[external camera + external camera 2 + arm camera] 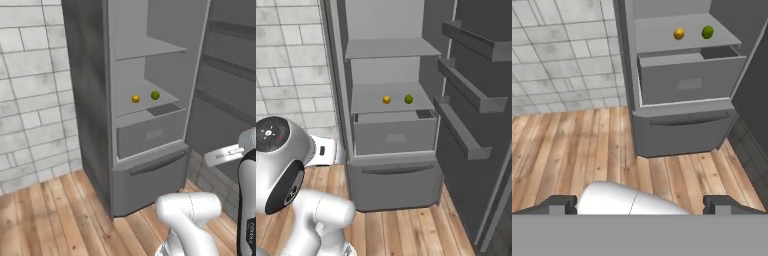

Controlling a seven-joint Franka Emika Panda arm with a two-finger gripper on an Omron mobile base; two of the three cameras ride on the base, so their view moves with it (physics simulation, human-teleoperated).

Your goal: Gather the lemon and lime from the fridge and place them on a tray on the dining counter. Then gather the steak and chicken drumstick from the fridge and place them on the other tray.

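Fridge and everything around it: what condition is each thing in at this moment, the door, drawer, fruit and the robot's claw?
fridge: door swung wide open.
drawer: pulled partly out below the fruit shelf.
lemon: resting on the shelf, left of the lime, apart from it.
lime: resting on the same shelf, untouched.
claw: open, holding nothing, well short of the fridge.

Fridge running out of frame

The fridge (pixel 150 125) top is being cropped at 12 o'clock in every view; its drawer (pixel 689 82) is hiding its contents, and the open door (pixel 476 115) is getting cut at 3 o'clock.
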